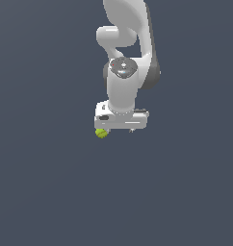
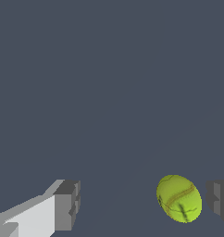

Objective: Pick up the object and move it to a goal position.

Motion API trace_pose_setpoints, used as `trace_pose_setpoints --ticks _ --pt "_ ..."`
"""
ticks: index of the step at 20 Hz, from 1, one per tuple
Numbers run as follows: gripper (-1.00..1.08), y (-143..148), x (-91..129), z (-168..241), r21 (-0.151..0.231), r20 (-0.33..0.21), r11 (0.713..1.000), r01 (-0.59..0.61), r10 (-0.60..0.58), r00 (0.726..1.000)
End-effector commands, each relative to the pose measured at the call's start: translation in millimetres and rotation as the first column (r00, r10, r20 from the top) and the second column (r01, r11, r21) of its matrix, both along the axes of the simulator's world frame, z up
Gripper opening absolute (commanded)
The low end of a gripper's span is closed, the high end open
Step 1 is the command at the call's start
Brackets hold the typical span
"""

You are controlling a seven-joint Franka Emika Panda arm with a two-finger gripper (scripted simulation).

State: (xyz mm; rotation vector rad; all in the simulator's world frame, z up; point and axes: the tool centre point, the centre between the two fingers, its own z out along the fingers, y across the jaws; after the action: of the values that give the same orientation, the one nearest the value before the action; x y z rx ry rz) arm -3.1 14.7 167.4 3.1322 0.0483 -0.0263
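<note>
Pincer spread wide, gripping nothing; ball sits between the fingers but well off-centre, just beside one pad and apart from the other. Exterior view: arm upright, hand low over the table, ball peeking out under the hand's edge on that view's left. Judgement: the wide spread is there to straddle the ball before closing. Off-centre placement means one pad would touch first and may roll it. Lift not yet begun; no goal marker visible.
</note>
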Motion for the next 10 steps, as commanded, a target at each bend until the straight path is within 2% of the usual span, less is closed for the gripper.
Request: trace_pose_setpoints --ticks 1,10 --pt "1.0 0 0 0 0.0 0.0 1.0 0.0 0.0 1.0" --pt "1.0 -15 9 18 0.019 0.043 0.998 0.059 -0.06 0.997"
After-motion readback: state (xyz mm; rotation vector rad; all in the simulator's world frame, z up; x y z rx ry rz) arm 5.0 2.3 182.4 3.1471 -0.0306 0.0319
